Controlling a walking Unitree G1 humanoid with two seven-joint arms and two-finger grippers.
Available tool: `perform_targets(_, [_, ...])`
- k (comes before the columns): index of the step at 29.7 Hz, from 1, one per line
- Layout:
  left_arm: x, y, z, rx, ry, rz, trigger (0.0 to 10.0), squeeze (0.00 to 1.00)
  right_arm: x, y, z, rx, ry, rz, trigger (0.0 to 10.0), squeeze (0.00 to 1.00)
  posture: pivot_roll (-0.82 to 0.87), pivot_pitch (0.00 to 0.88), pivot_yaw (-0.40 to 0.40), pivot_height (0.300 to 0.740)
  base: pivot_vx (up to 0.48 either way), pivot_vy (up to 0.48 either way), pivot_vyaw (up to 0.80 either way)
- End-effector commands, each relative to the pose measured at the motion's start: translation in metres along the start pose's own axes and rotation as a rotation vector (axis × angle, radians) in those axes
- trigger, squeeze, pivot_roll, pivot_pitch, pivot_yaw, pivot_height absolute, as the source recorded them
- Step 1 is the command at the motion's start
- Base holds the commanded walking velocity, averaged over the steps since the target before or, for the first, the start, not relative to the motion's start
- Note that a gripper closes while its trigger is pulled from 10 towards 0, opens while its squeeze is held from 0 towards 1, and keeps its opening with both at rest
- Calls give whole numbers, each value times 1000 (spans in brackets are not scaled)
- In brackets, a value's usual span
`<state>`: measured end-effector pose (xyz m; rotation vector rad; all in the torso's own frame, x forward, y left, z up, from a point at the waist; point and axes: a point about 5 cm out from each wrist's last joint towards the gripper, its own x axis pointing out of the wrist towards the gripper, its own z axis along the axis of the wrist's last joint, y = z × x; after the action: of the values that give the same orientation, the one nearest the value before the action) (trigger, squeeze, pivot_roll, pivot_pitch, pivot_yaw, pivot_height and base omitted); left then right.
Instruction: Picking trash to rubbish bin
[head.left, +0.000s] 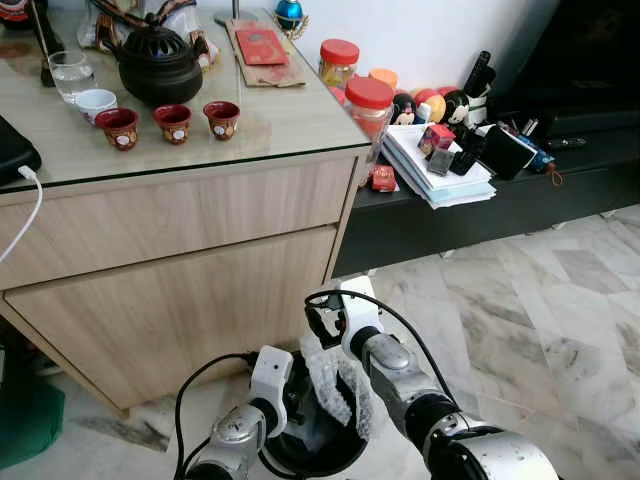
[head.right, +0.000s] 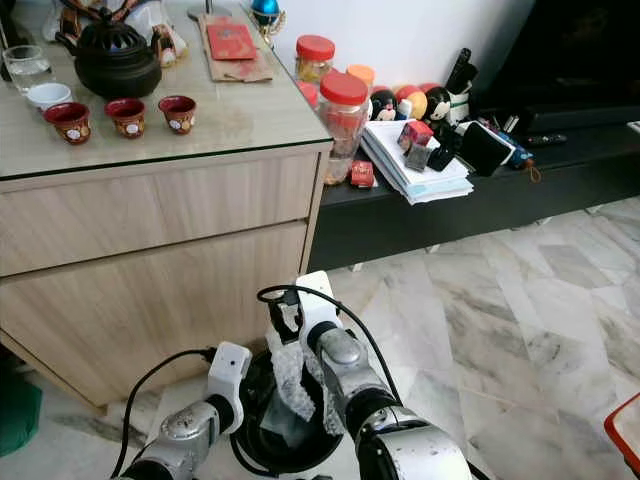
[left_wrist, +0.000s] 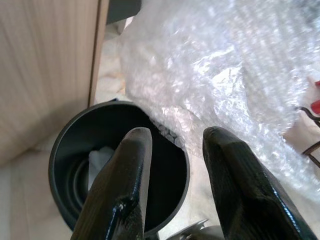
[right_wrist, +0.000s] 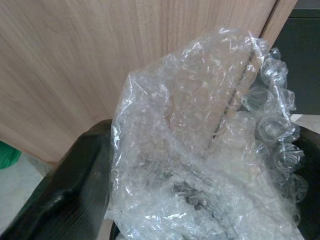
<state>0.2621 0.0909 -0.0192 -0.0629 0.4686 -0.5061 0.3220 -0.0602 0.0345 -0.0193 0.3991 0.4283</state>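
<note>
A black round rubbish bin (head.left: 300, 448) stands on the floor in front of the wooden cabinet, between my two arms. My right gripper (right_wrist: 205, 137) is wide open around a crumpled sheet of clear bubble wrap (head.left: 338, 388) over the bin's mouth. The wrap's lower end hangs down into the bin. My left gripper (left_wrist: 175, 136) hovers open just above the bin's rim (left_wrist: 62, 150), beside the wrap (left_wrist: 225, 75), with nothing between its fingers (left_wrist: 120, 185). Something white lies at the bottom of the bin.
The wooden cabinet (head.left: 170, 270) rises right behind the bin, with a teapot (head.left: 158, 62) and small cups (head.left: 172, 122) on its glass top. A low black console (head.left: 470, 215) to the right carries jars and papers. Marble floor (head.left: 540, 310) stretches to the right.
</note>
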Motion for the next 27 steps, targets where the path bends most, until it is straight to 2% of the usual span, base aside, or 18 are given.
perform_targets(1, [2, -6, 5, 39, -19, -50, 10000, 0, 0, -2, -2, -8, 16, -4, 10000, 0, 27, 106, -201, 740, 0, 0, 0])
perform_targets(7, [6, -7, 16, 88, -35, -114, 10000, 0, 0, -1, -1, -9, 16, -2, 10000, 0, 24, 102, -201, 740, 0, 0, 0])
perform_targets(13, [11, -16, 28, 140, -64, -209, 10000, 0, 0, -2, 0, -12, 13, -5, 10000, 0, 20, 103, -200, 740, 0, 0, 0])
perform_targets(18, [13, -22, 43, 215, -95, -302, 10000, 0, 0, -4, 0, -16, 15, -10, 10000, 0, 22, 106, -202, 740, 0, 0, 0])
perform_targets(22, [14, -19, 43, 210, -83, -276, 10000, 0, 0, -4, 0, -15, 15, -10, 10000, 0, 22, 106, -202, 740, 0, 0, 0])
perform_targets(24, [13, -13, 30, 199, -18, -206, 10000, 0, 1, -2, 2, -14, 11, -6, 10000, 0, 19, 103, -201, 740, 0, 0, 0])
perform_targets(27, [11, -7, 19, 163, 24, -145, 10000, 0, 1, -1, 4, -14, 5, -2, 10000, 0, 14, 101, -200, 740, 0, 0, 0])
